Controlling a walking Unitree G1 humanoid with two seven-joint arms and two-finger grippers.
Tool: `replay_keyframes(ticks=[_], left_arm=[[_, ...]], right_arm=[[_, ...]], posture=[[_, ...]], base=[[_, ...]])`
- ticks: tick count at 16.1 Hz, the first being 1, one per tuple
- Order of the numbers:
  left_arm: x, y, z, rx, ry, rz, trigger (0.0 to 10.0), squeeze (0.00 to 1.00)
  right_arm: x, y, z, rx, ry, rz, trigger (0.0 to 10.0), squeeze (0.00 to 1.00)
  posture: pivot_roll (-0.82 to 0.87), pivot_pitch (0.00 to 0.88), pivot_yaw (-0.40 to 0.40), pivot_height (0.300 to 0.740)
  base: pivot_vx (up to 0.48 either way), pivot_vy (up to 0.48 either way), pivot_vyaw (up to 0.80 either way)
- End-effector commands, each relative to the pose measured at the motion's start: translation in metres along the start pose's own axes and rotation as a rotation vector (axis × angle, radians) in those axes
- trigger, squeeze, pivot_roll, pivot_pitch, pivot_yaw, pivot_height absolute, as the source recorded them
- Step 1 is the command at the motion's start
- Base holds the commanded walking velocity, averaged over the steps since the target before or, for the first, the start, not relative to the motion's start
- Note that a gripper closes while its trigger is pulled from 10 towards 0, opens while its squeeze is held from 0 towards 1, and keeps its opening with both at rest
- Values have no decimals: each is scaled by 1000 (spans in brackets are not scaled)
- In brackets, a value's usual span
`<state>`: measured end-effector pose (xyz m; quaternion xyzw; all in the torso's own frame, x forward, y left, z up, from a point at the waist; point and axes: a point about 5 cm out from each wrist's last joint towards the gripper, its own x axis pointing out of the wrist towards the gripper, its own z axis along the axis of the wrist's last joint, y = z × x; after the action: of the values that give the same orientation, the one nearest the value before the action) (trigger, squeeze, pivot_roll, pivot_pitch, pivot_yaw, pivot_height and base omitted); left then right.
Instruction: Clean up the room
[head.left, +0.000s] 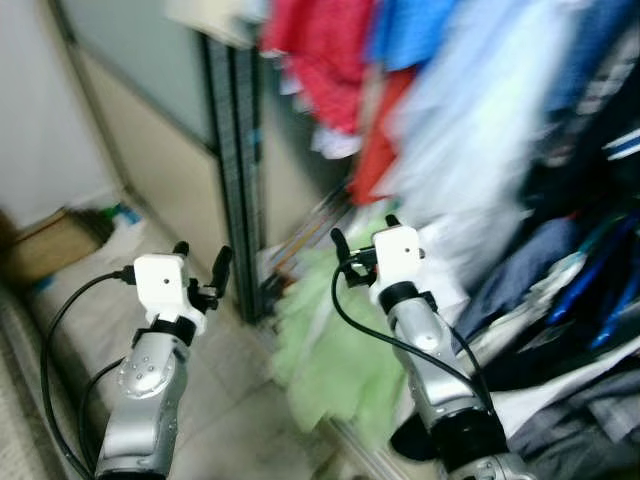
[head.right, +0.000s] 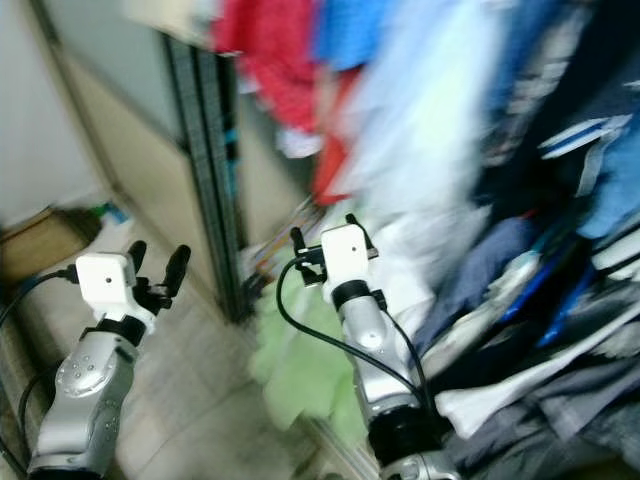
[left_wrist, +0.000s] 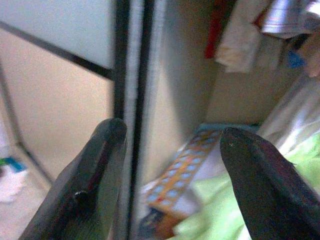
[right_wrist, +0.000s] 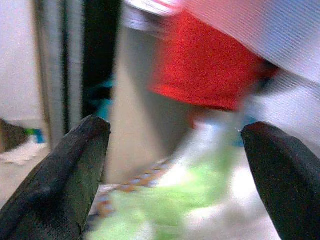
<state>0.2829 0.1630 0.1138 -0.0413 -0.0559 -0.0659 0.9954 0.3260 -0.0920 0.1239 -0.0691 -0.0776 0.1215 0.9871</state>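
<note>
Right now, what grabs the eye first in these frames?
The open wardrobe stuffed with hanging clothes, a red garment and blue ones up top, with a jumbled dark pile spilling out at the right. Next, the light green cloth lying at the wardrobe's foot beside the dark sliding door frame. Both arms are raised toward it, left claw and right claw open and holding nothing.
</note>
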Motion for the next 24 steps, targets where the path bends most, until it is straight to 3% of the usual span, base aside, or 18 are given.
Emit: replay_keyframes(ticks=[1,11,18,20,24], left_arm=[[-1,-1,1,-1,1,-12,10000,0],[0,1,-1,-17,13,10,10000,0],[-2,3,2,5,1,30,10000,0],[-5,8,8,47,-18,47,10000,0],[-25,24,11,112,6,56,10000,0]], right_arm=[[1,-1,0,4,3,-6,10000,0],[0,-2,-2,-38,6,-3,10000,0],[0,0,0,-25,-3,7,10000,0],[-1,-5,3,-15,-15,-8,10000,0],[-11,-28,2,-16,-15,-92,10000,0]], posture=[[-78,99,-86,740],[-82,104,-82,740],[-75,100,-81,740],[-68,89,-73,740],[-35,61,-41,740]], base=[[326,0,0],[0,0,0],[0,0,800],[0,0,800],[0,0,800]])
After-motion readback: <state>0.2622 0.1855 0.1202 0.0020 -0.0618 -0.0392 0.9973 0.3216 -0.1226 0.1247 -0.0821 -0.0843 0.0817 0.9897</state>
